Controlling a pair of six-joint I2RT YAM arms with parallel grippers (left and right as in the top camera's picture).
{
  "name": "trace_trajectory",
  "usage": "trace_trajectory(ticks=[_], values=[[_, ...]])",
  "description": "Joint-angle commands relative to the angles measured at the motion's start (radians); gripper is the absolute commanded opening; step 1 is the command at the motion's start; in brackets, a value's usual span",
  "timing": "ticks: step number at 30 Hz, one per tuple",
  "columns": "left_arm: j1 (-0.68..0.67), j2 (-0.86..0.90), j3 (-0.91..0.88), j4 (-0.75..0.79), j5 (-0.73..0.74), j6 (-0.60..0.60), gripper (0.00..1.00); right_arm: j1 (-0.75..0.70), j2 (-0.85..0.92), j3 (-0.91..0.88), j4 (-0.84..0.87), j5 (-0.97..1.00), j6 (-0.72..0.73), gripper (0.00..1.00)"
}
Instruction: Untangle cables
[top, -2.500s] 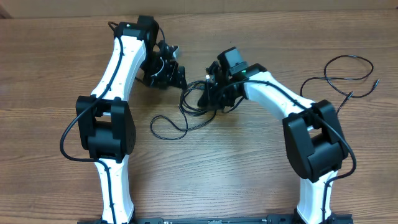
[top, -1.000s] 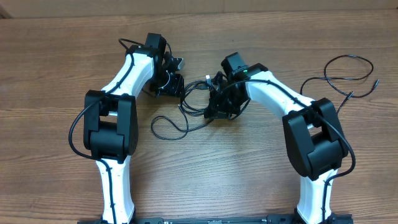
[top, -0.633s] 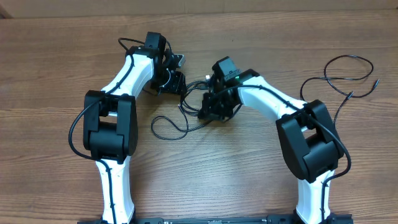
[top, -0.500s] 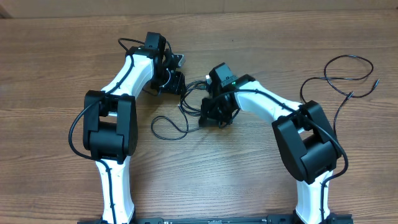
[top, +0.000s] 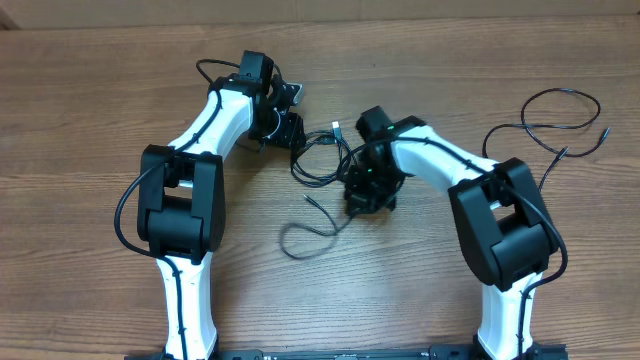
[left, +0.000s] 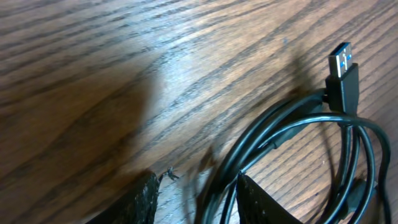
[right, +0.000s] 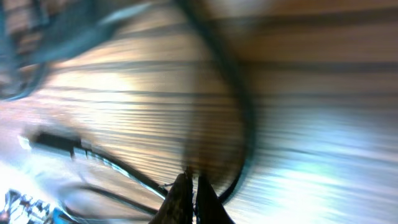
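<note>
One knot of thin black cables (top: 320, 160) on the table (top: 90, 100), cord count inside unclear. One silvery plug (top: 337, 128) at knot's top, one slack loop (top: 310, 238) below. One lone cable (top: 565, 152) well right of knot. Two grippers: left gripper (left: 196, 199) at knot's left, fingers (left: 134, 202) apart astride cords; right gripper (right: 188, 186) at knot's right, clamped on the cables.

Cables (top: 322, 152) bunched mid-table (top: 100, 80), btwn left gripper (top: 287, 125) (behind, to left) & right gripper (top: 365, 200) (in front, to right). One loop trails fwd toward arm bases. Lone cable (top: 560, 93) well apart, far right.
</note>
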Motion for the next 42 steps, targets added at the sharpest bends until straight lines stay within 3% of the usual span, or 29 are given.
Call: trace_trajectory(ticks=[1, 10, 16, 27, 28, 30, 31, 36, 42], values=[[-0.01, 0.022, -0.032, -0.005, -0.007, -0.01, 0.43, -0.054, 0.003, 0.034, -0.059, 0.183, -0.047, 0.04], [-0.01, 0.022, -0.032, -0.017, -0.034, -0.056, 0.34, -0.101, 0.003, 0.26, -0.214, 0.167, -0.211, 0.13], [-0.012, 0.022, -0.032, -0.049, -0.021, -0.064, 0.33, -0.08, 0.003, 0.338, -0.156, 0.061, -0.222, 0.21], [-0.05, 0.023, -0.032, -0.164, 0.04, -0.084, 0.33, -0.006, 0.003, 0.336, -0.061, 0.052, -0.219, 0.27], [-0.055, 0.023, -0.032, -0.174, 0.069, -0.078, 0.32, -0.005, 0.003, 0.336, -0.061, 0.053, -0.219, 0.27], [-0.061, 0.021, -0.029, -0.193, 0.09, -0.058, 0.19, -0.005, 0.003, 0.336, -0.064, 0.061, -0.219, 0.27], [-0.06, 0.018, -0.025, -0.2, 0.08, -0.057, 0.18, -0.005, 0.003, 0.336, -0.065, 0.064, -0.219, 0.27], [-0.045, 0.007, 0.061, -0.263, 0.066, -0.077, 0.31, -0.006, 0.003, 0.336, -0.05, 0.07, -0.219, 0.27], [-0.056, 0.01, 0.105, -0.268, -0.059, -0.092, 0.45, -0.005, 0.003, 0.335, -0.05, 0.071, -0.198, 0.28]])
